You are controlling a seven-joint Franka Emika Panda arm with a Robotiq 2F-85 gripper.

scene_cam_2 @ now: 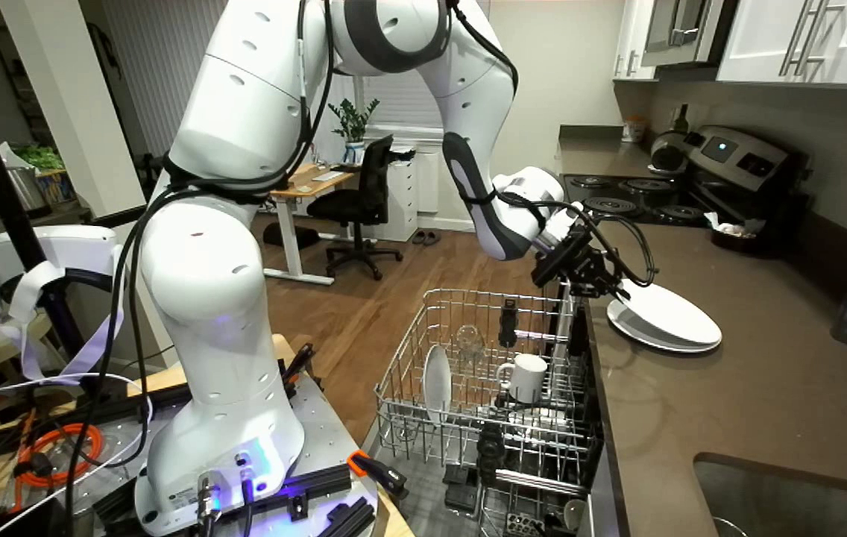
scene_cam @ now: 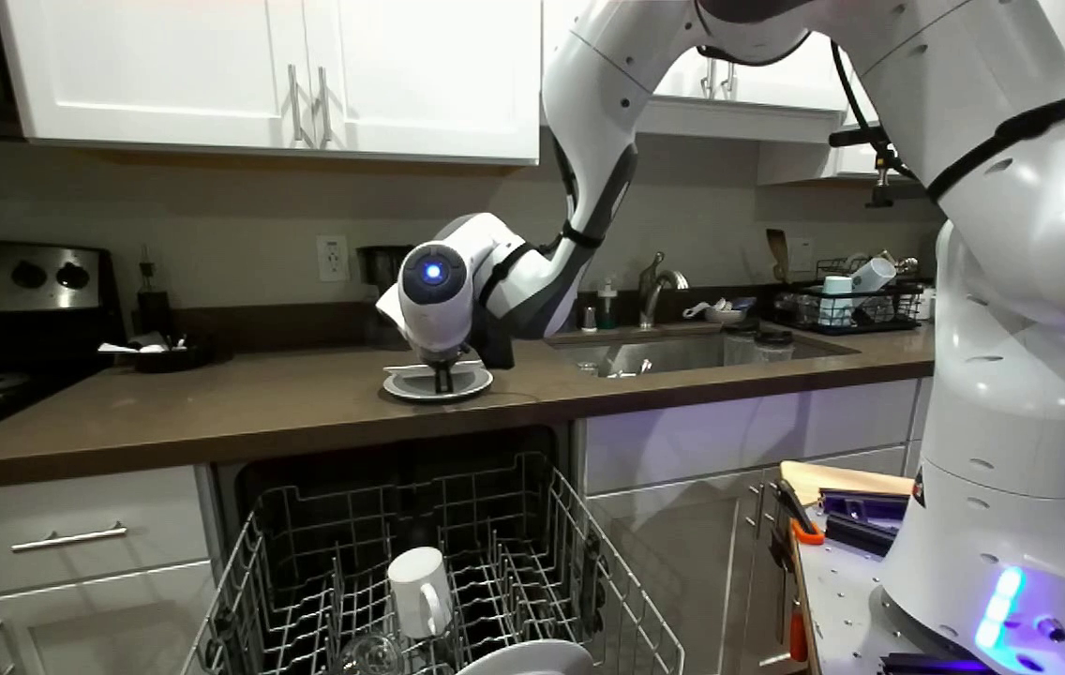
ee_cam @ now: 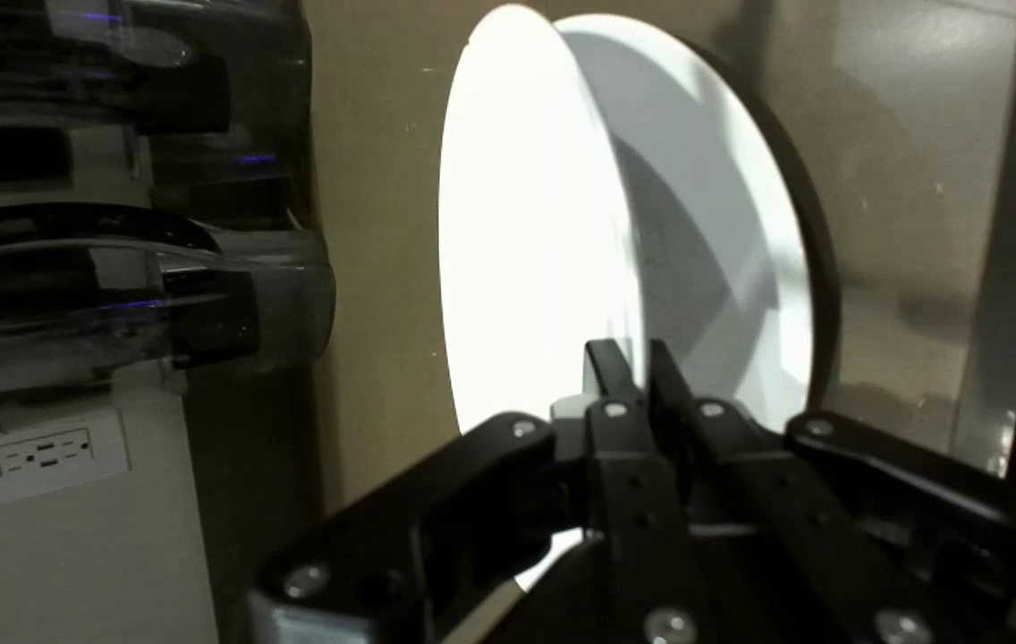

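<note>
the jaws pinch the rim of a smooth, round white plate [ee_cam: 535, 224], tilted over a shallow lower plate [ee_cam: 723, 224] on the brown kitchen bench [scene_cam_2: 692, 403], near a wire dishwasher rack [scene_cam: 532, 600]. glare washes out the white plate's face; whether the plates touch is hard to tell.
</note>
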